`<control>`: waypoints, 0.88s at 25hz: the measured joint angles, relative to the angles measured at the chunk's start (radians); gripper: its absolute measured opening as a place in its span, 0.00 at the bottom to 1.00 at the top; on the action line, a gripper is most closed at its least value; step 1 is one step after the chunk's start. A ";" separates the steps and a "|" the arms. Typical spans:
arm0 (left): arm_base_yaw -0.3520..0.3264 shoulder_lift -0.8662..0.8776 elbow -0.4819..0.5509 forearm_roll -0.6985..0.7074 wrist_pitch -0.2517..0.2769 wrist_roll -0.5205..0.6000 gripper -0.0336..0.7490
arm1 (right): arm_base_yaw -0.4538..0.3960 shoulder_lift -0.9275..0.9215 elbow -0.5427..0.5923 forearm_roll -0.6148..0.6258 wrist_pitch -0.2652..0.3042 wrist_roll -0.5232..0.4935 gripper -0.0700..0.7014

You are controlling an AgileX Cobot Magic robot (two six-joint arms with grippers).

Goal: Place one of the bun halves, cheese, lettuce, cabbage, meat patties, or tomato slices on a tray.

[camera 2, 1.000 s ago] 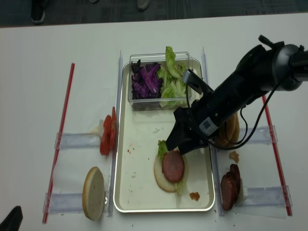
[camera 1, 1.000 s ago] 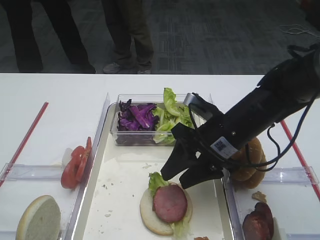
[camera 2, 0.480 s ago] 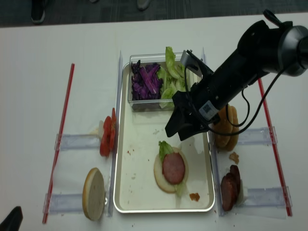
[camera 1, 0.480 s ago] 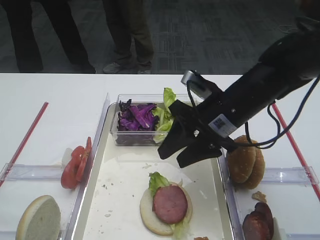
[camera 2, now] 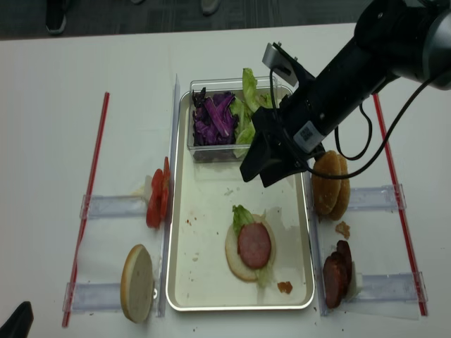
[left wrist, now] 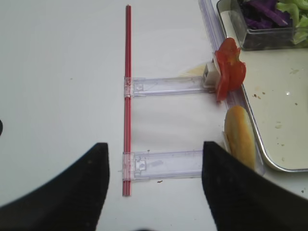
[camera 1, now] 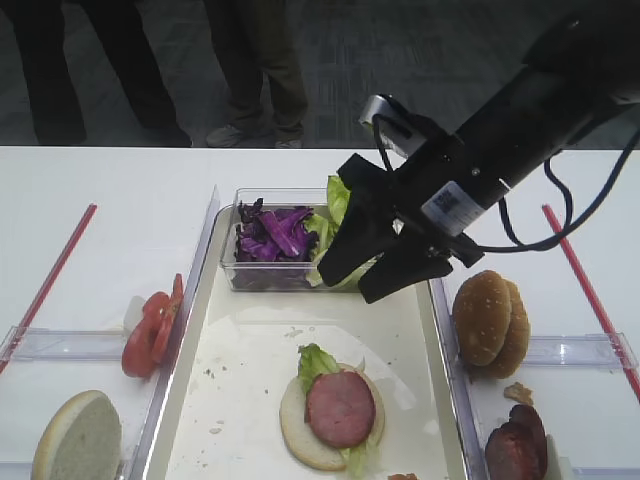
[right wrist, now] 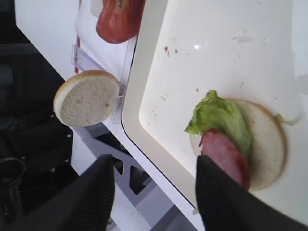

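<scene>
On the paper-lined tray (camera 2: 171,232) lies a pale bun half (camera 1: 296,430) with lettuce (camera 1: 313,362) and a meat patty (camera 1: 340,407) on top. My right gripper (camera 1: 350,285) hangs open and empty above the tray, just in front of the tub, and its wrist view looks down on the stack (right wrist: 226,154). Tomato slices (camera 1: 150,325) and another pale bun half (camera 1: 78,437) stand in the left holders. Seeded bun halves (camera 1: 490,322) and more patties (camera 1: 515,445) stand on the right. My left gripper (left wrist: 154,192) is open over the bare table. I cannot make out any cheese.
A clear tub (camera 1: 230,270) at the tray's far end holds purple cabbage (camera 1: 272,232) and green lettuce (camera 1: 340,215). Red rods (camera 2: 88,204) and clear holders (left wrist: 163,86) flank the tray. People's legs (camera 1: 250,70) stand beyond the table's far edge.
My right gripper has risen off the bun stack and drawn back toward the tub, still open and empty. The patty stays on the bun.
</scene>
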 joint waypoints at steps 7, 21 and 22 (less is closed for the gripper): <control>0.000 0.000 0.000 0.000 0.000 0.000 0.55 | 0.000 -0.004 -0.074 -0.130 0.016 0.114 0.65; 0.000 0.000 0.000 0.000 0.000 0.000 0.55 | 0.000 -0.082 -0.102 -0.451 0.033 0.283 0.62; 0.000 0.000 0.000 0.000 0.000 0.000 0.55 | 0.000 -0.085 -0.102 -0.469 0.033 0.296 0.62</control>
